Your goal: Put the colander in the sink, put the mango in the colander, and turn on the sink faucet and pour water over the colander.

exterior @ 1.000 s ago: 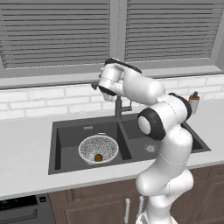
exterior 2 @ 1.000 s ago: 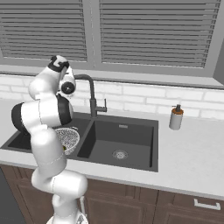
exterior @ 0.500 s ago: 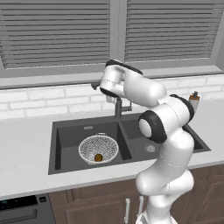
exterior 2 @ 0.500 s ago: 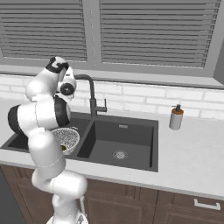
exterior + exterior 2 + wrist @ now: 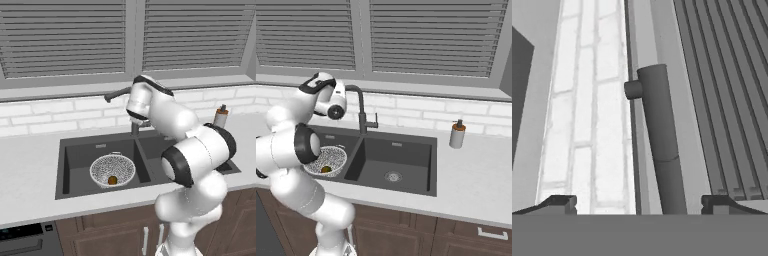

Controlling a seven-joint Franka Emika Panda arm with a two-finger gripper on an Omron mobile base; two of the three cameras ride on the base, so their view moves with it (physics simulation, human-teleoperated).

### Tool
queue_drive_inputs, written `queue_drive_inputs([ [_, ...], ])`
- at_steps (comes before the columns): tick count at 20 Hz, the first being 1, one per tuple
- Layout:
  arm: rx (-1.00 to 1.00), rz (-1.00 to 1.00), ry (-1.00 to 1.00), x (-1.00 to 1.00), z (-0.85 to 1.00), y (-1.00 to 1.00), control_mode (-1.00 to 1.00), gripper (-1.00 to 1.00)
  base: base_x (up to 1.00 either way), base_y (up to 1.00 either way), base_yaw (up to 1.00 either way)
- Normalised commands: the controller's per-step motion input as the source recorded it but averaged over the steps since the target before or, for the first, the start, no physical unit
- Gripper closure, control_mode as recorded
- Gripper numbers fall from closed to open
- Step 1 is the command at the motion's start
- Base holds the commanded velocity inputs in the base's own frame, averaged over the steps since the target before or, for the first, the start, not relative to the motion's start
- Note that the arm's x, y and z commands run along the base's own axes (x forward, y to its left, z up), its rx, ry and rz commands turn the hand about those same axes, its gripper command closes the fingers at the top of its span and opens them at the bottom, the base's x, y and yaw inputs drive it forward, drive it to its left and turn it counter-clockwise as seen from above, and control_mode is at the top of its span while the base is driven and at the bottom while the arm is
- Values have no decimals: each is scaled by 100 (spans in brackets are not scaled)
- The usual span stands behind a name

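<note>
The speckled mesh colander (image 5: 112,169) (image 5: 329,158) sits in the left basin of the dark sink (image 5: 75,155) (image 5: 406,155). Inside it, near the front, lies the small brownish mango (image 5: 113,180) (image 5: 326,169). The dark sink faucet (image 5: 118,94) (image 5: 361,111) rises behind the divider, its spout reaching over the left basin. No stream shows under the spout. My gripper (image 5: 639,202) is open and raised beside the faucet. In the hand view the faucet's tube (image 5: 661,145) runs ahead between the two fingertips (image 5: 559,202), with a small stub on its side.
A light grey soap dispenser (image 5: 220,116) (image 5: 457,134) stands on the counter right of the sink. White brick backsplash and a window sill with blinds lie close behind the faucet. The right basin (image 5: 393,176) holds just its drain.
The hand has shifted a little to the right and lower, closer to the faucet's column. The jaws have stayed open. Colander and mango have not moved.
</note>
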Motion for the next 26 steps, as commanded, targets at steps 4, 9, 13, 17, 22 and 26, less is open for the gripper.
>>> queue_drive_inputs([
  [4,15,0,-3,-65,43,-37,-100,-100,0,0,0],
  [9,18,0,-2,-64,50,-48,-100,-100,0,0,0],
  [13,21,4,5,-40,43,-53,-100,-100,0,0,0],
  [17,15,8,26,-6,14,-52,-100,-100,0,0,0],
  [22,26,10,32,0,0,-62,-100,-100,0,0,0],
  [26,41,5,18,0,-5,-67,-100,-100,0,0,0],
])
